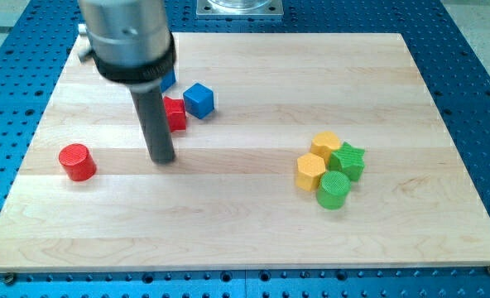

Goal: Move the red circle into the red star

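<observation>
The red circle (pixel 78 161) is a short red cylinder on the wooden board at the view's left. The red star (pixel 175 113) lies up and to the right of it, partly hidden behind my rod. My tip (pixel 162 159) rests on the board to the right of the red circle, with a clear gap between them, and just below the red star. A blue cube (pixel 199 99) sits touching or nearly touching the red star on its right. Another blue block (pixel 168 80) peeks out behind the rod's collar.
At the view's right stands a tight cluster: a yellow hexagon, a yellow heart, a green star (pixel 348 160) and a green circle (pixel 334 189). The board's edges (pixel 228 266) border a blue perforated table.
</observation>
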`<control>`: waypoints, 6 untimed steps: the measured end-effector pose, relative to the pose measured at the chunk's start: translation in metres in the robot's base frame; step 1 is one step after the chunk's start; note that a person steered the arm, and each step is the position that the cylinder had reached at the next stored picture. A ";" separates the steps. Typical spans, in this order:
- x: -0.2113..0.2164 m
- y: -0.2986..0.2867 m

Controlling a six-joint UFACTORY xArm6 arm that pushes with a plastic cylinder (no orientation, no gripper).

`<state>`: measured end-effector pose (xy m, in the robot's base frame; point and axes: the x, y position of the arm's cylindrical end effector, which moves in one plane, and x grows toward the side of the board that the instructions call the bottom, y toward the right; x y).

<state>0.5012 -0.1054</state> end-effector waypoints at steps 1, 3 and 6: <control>0.056 -0.080; -0.045 -0.098; -0.116 -0.120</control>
